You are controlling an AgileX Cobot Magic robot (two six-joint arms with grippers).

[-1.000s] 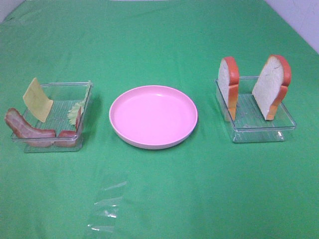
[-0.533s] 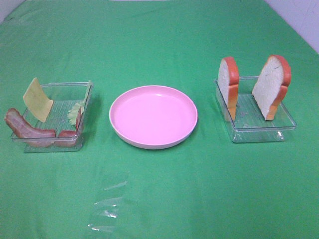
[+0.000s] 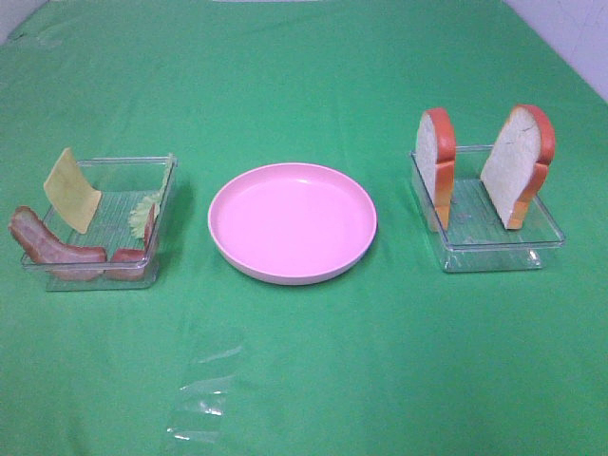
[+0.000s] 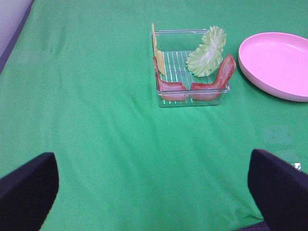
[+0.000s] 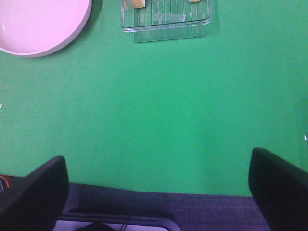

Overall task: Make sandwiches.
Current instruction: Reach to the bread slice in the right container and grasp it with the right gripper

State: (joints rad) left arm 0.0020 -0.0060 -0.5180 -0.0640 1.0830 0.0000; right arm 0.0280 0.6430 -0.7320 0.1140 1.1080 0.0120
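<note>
The left gripper (image 4: pixel 154 192) is held well to the left of the pink plate (image 3: pixel 293 223), above the green cloth (image 3: pixel 304 76). Its jaws are spread wide apart, and only cloth is seen between them.

A clear tray (image 3: pixel 119 163) is set just left of the plate. In it, a cheese square (image 3: pixel 71 190) is leaned upright at the side farthest from the plate. The bacon strips (image 3: pixel 52 249) are draped along the front wall, and a lettuce leaf (image 3: pixel 142 217) is propped against the side nearest the plate.

A crumpled clear film (image 3: pixel 204 399) is laid in front of the plate, slightly to its left.

A second clear tray (image 3: pixel 489 256) is placed to the right of the plate. The bread slices (image 3: pixel 437 171) are stood on edge in it, apart from each other, one nearer the plate and one farther from it.

The right gripper (image 5: pixel 159 192) is held in front of the plate and to its right, over the cloth. Its jaws are likewise parted wide, with only cloth seen between them.
</note>
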